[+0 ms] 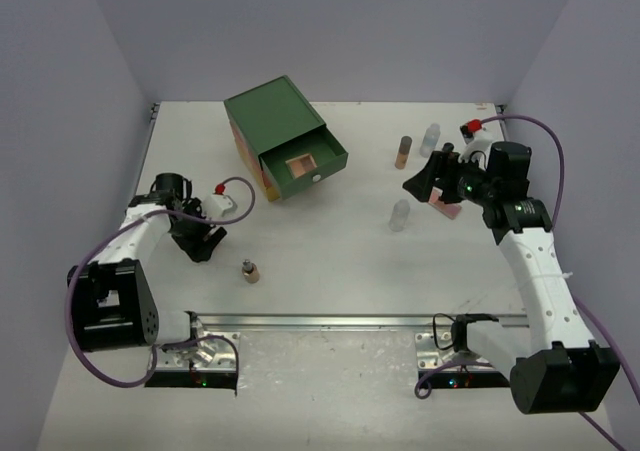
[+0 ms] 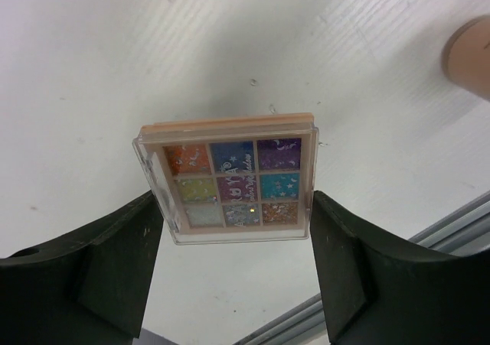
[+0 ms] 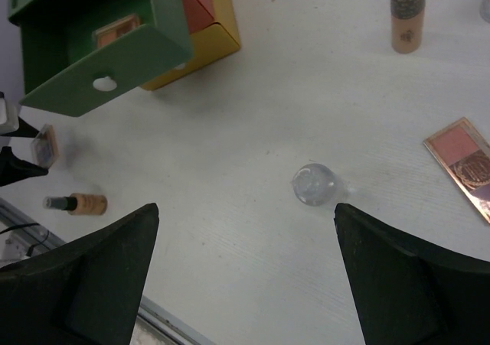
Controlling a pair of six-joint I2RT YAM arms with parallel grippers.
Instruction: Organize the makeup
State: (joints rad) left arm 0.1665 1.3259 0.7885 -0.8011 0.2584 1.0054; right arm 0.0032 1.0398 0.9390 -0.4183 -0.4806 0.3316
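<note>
My left gripper point(image 2: 236, 207) is shut on a multicoloured palette point(image 2: 230, 169), its two fingers pressing the clear case's sides just above the white table. In the top view that gripper point(image 1: 203, 239) is at the left, beside a tan bottle point(image 1: 249, 270) standing upright. My right gripper point(image 3: 245, 207) hangs open and empty over the table, with a small clear bottle point(image 3: 314, 184) standing just inside its right finger. A pink and brown palette point(image 3: 465, 161) lies flat to the right. A dark-capped tan bottle point(image 1: 403, 152) and another clear bottle point(image 1: 430, 138) stand further back.
The green, orange and yellow drawer box point(image 1: 270, 121) stands at the back centre. Its green drawer point(image 1: 303, 163) is pulled out and holds a small tan palette point(image 3: 117, 28). A metal rail point(image 1: 330, 321) runs along the near edge between the arm bases.
</note>
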